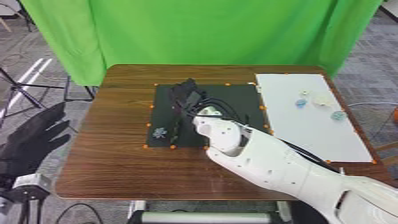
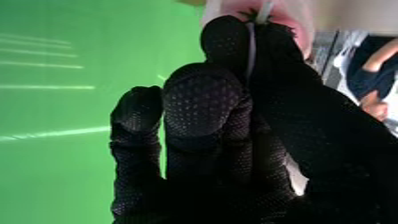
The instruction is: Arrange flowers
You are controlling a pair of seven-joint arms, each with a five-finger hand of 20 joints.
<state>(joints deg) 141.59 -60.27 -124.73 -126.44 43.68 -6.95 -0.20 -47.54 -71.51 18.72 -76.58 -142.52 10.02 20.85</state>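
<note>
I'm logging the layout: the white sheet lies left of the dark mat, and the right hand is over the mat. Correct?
Not quite: the head view shows the white sheet right of the dark mat. The right hand is over the mat.

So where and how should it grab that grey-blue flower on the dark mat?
I'd pinch the grey-blue flower across its head, from above and the near side: it looks ruffled and broad, and the right hand is beyond it.
</note>
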